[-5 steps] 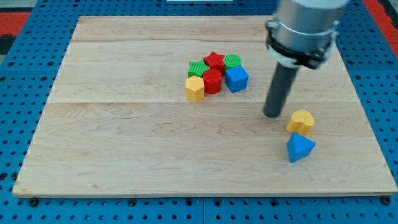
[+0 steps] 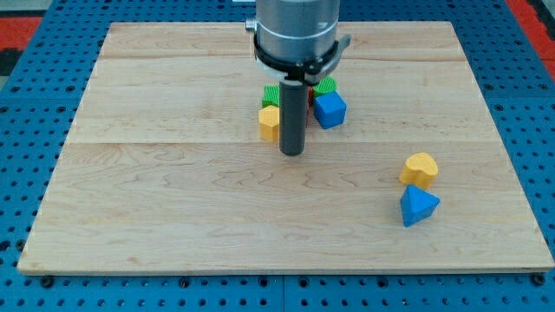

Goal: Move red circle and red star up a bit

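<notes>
My tip (image 2: pixel 292 152) rests on the board just below the cluster of blocks, below and slightly right of the yellow hexagon (image 2: pixel 270 123). The rod and arm hide the red circle and most of the red star; only a sliver of red (image 2: pixel 310 95) shows beside the rod. A green block (image 2: pixel 271 94) peeks out at the rod's left, another green block (image 2: pixel 325 85) at its right, with the blue cube (image 2: pixel 329 110) right of the rod.
A yellow block (image 2: pixel 420 167) and a blue triangular block (image 2: pixel 419 205) sit together at the view's lower right. The wooden board (image 2: pixel 173 191) lies on a blue pegboard surface.
The arm has swung left from beside the yellow and blue pair to just below the central cluster. It now covers the red circle and red star. No block has visibly moved.
</notes>
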`<move>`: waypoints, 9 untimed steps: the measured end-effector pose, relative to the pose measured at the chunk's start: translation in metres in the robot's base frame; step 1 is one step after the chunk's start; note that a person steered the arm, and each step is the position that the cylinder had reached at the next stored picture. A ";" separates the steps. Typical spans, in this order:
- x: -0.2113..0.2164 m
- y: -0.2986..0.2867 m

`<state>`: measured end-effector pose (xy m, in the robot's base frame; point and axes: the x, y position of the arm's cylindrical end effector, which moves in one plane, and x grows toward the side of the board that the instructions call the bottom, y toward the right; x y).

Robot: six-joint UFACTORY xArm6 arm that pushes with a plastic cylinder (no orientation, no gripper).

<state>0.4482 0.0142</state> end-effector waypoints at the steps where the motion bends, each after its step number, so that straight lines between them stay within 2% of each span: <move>1: -0.017 0.005; 3: -0.058 0.009; 7: -0.087 0.003; 8: -0.115 0.003; 9: -0.122 0.012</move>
<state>0.3263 0.0261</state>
